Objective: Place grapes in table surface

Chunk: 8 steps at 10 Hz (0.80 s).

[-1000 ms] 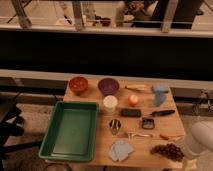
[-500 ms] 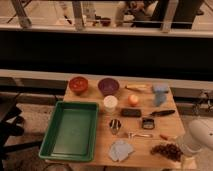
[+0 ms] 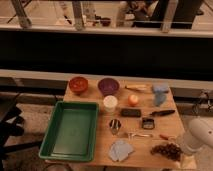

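Light tan wooden desk (image 3: 102,136) before a dark wall, with a green tray (image 3: 70,132) at left and dark grapes (image 3: 166,149) lying near its front right corner. The pincer (image 3: 186,148) hangs just right of the grapes; whether it is released or clenched cannot be told.

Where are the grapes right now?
In the camera view, the grapes lie at the near-right corner of the table surface, right of the blue cloth, with the tool just beside them.
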{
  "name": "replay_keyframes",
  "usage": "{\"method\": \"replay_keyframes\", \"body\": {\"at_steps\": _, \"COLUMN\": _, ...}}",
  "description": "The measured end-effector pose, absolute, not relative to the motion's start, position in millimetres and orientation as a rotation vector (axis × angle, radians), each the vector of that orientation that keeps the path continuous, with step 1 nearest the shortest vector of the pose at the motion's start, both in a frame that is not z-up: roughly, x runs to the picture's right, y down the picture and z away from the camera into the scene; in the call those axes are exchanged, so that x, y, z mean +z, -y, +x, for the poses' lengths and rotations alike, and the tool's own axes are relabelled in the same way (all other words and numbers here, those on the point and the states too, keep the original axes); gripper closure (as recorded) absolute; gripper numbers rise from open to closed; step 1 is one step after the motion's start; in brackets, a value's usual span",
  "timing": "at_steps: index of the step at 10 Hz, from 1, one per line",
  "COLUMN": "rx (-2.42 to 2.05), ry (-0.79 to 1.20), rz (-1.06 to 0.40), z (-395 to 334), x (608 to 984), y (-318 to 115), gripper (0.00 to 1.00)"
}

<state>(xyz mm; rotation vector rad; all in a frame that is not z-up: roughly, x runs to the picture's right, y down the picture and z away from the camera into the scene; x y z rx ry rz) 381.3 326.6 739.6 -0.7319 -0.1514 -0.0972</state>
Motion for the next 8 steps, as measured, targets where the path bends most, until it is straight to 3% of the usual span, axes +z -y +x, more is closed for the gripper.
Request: {"method": "replay_keyframes", "body": {"at_steps": 8, "rx": -0.094, "ry": 0.156, "rz": -0.764, "z": 385.4, "x": 745.5, "y": -329.5, "gripper": 1.0}}
